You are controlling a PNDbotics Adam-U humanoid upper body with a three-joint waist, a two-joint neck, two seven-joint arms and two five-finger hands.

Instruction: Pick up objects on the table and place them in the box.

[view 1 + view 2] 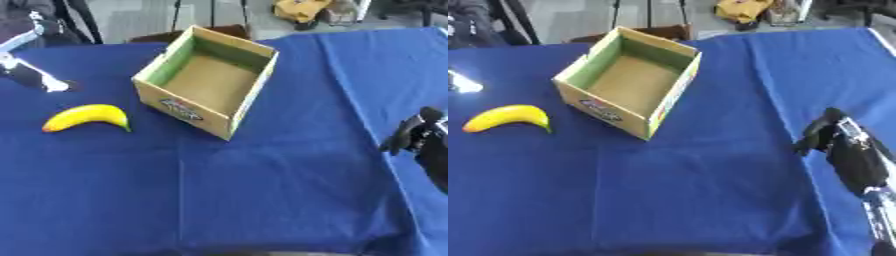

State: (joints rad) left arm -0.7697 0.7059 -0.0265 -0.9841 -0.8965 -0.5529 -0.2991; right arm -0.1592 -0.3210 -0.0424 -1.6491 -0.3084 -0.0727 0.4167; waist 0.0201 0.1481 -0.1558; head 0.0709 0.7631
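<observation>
A yellow banana [87,117] lies on the blue tablecloth at the left, apart from everything else. To its right stands an open cardboard box [210,77] with green inner walls and nothing in it. My left hand [33,75] shows at the upper left edge, black with a pale tip, behind the banana and not touching it. At the right edge my right hand [840,141] hovers over the cloth, black, its fingers [813,135] relaxed and drooping, holding nothing. It is well to the right of the box.
The blue cloth [262,190] covers the whole table, with a wide stretch in front of the box. Beyond the far edge are chair legs, a brown piece of furniture and a yellow object [302,9] on the floor.
</observation>
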